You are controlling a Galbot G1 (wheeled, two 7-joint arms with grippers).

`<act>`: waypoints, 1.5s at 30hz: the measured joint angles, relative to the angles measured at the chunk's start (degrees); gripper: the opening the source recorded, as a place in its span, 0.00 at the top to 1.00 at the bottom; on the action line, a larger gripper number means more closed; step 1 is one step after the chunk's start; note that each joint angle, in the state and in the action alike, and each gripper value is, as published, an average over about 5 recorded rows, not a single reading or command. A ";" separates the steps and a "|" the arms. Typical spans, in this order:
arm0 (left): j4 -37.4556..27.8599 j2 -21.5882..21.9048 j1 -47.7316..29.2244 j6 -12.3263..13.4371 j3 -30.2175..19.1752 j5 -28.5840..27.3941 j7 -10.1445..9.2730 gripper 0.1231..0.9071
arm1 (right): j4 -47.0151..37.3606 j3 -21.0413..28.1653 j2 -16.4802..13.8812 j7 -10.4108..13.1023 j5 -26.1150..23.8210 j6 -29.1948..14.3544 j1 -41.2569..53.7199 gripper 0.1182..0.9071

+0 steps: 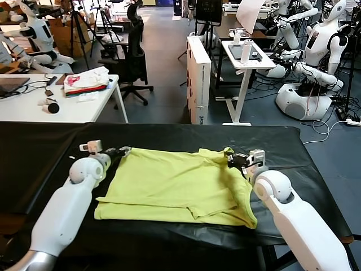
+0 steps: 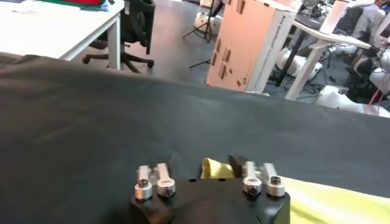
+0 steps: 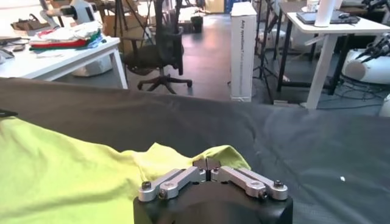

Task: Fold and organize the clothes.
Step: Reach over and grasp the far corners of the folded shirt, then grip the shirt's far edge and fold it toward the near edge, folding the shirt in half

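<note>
The clothes are one lime-yellow T-shirt lying mostly flat on the black table, folded lengthwise. My left gripper is at the shirt's far left corner. In the left wrist view that gripper stands open, and a small yellow corner of the T-shirt pokes up between its jaws. My right gripper is at the far right corner. In the right wrist view it is shut, pads together, pinching a raised fold of the T-shirt.
Beyond the black table, at the far left, a white table carries a white-pink-red fabric pile. An office chair, a tall white carton, a white desk and other robots stand farther back.
</note>
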State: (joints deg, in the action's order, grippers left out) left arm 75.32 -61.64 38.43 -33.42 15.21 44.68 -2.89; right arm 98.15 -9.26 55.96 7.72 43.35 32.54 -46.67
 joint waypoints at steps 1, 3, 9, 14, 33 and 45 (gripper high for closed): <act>0.06 0.00 0.05 -0.06 -0.03 -0.01 0.15 0.81 | 0.35 -0.17 -0.25 0.16 0.04 0.19 -0.20 0.97; 0.23 0.05 0.16 -0.16 -0.05 -0.01 0.43 0.90 | 1.03 -0.53 -0.71 0.50 0.05 0.73 -0.62 0.97; 1.55 0.35 0.64 0.09 0.36 0.63 0.55 0.97 | 3.26 -2.06 -2.13 0.82 0.25 2.41 -2.62 0.97; 3.59 1.13 1.47 0.09 1.33 1.88 0.08 0.97 | 6.93 -3.87 -4.11 0.68 2.03 4.24 -5.88 0.97; 26.66 8.50 21.35 -0.98 14.39 9.42 -0.98 0.97 | 21.67 -9.75 -14.86 2.92 4.20 9.65 -23.82 0.97; 36.05 8.69 33.23 -1.88 20.85 8.25 -0.99 0.97 | 21.20 -9.14 -14.34 3.07 3.75 9.65 -25.37 0.97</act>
State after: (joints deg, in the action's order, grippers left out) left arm 111.37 -52.95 71.66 -35.30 36.07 52.92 -3.88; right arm 119.35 -18.40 41.62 10.79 47.10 42.19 -72.05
